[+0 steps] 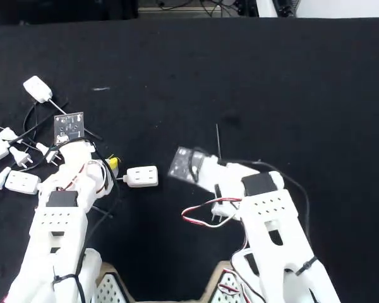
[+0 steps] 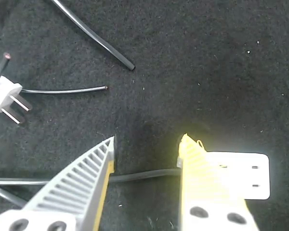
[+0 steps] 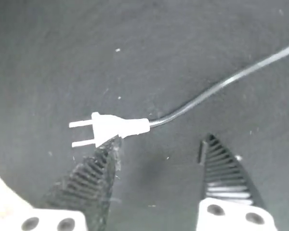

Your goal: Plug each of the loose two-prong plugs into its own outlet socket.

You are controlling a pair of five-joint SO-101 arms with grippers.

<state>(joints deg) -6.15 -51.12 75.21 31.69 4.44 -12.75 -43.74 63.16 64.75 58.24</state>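
At the near middle of the surface (image 1: 271, 82) we see a white socket (image 1: 142, 177) lying flat, with the left end effector (image 2: 148, 140) just beside it. Its fingers stand apart and hold nothing. The yellow finger (image 2: 195, 168) sits right at the socket's end, and the lead (image 2: 144, 176) runs across the gap between the two fingers.

The right end effector (image 3: 163, 139) hangs low over the surface to the right of the socket, also spread wide and empty. A plug (image 3: 116, 127) lies flat just off the tip of its dark finger (image 3: 98, 173). The plug's body is outside the gap, its prongs point away, and its cord (image 3: 221, 84) trails off across the cloth.

A second plug (image 2: 7, 98) lies loose near the left arm. Farther left sits a heap (image 1: 16, 167) of more plugs and sockets with tangled leads.

We judge the step in hand to be the pickup of the plug on the right, with no pair joined in this middle area yet. The next move calls for the right arm to shift sideways until the plug's body lies between the fingers. It should then close on the body and leave the prongs free. We think the left arm is well placed to pin the socket, since a light socket may slide when the prongs push in. The prongs must line up with the slots before any push.
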